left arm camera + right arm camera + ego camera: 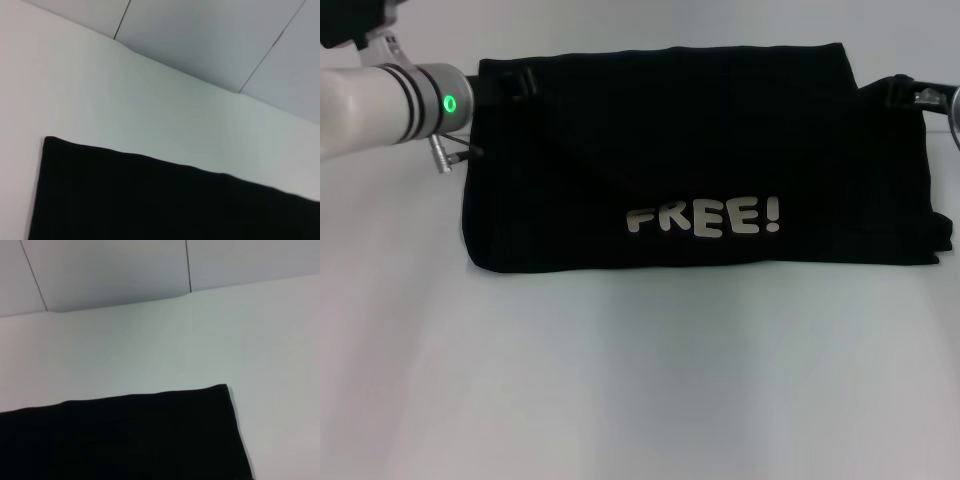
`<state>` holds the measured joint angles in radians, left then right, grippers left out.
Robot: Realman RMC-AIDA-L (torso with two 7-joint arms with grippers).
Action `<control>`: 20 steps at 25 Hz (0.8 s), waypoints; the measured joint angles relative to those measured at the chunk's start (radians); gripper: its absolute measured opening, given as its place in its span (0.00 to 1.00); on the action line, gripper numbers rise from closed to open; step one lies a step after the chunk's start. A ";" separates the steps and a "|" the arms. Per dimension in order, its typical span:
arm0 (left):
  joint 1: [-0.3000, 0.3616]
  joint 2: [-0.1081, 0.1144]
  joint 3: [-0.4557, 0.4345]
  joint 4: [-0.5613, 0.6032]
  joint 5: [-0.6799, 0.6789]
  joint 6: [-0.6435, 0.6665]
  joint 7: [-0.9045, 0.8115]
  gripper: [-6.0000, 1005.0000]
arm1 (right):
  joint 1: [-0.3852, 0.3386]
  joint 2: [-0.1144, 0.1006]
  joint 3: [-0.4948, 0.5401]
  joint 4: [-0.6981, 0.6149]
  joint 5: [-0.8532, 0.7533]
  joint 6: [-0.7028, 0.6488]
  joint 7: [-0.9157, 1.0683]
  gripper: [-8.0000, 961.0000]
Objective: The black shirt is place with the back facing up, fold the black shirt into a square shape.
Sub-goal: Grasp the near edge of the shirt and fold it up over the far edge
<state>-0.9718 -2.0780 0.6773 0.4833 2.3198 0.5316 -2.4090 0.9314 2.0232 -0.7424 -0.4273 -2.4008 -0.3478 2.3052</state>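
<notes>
1. The black shirt (700,150) lies folded into a wide band on the white counter (640,380), lettering up.
2. Left pincer (515,82) and right pincer (900,92) sit at its far corners; whether they grip, I cannot tell.
3. Soft, light, limp cloth: best pinched at corners.

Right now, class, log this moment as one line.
black shirt: folded into wide band, FREE! up | left gripper: shirt's far left corner | right gripper: far right corner | table
</notes>
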 joint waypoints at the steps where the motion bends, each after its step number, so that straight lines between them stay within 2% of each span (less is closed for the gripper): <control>1: -0.001 -0.003 0.015 -0.004 0.000 -0.015 0.000 0.08 | 0.002 0.002 -0.008 0.007 0.000 0.011 0.000 0.14; 4: -0.002 -0.013 0.051 -0.009 0.000 -0.053 0.000 0.08 | 0.006 0.007 -0.029 0.025 0.000 0.033 0.000 0.15; 7: 0.002 -0.017 0.114 -0.005 0.002 -0.056 0.003 0.08 | 0.012 -0.002 -0.039 0.031 -0.015 -0.009 0.010 0.15; 10: 0.004 -0.016 0.157 -0.007 0.002 -0.053 0.003 0.10 | 0.031 -0.027 -0.043 0.039 -0.053 -0.104 0.040 0.16; 12: 0.002 -0.016 0.159 -0.008 0.004 -0.036 -0.005 0.12 | 0.047 -0.051 -0.043 0.042 -0.105 -0.177 0.120 0.16; 14: 0.005 0.000 0.147 0.013 0.004 0.047 -0.051 0.15 | 0.051 -0.074 -0.043 0.017 -0.142 -0.256 0.208 0.17; 18: 0.031 0.068 0.077 0.098 0.003 0.347 -0.207 0.19 | 0.026 -0.104 -0.032 -0.130 -0.148 -0.484 0.326 0.18; 19: 0.037 0.082 0.044 0.116 0.002 0.410 -0.226 0.20 | 0.019 -0.111 -0.029 -0.163 -0.146 -0.530 0.346 0.26; 20: 0.042 0.091 0.014 0.128 0.002 0.458 -0.230 0.31 | 0.016 -0.120 -0.027 -0.186 -0.146 -0.570 0.370 0.35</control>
<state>-0.9299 -1.9871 0.6916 0.6113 2.3219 0.9900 -2.6390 0.9472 1.9031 -0.7699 -0.6132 -2.5471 -0.9173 2.6756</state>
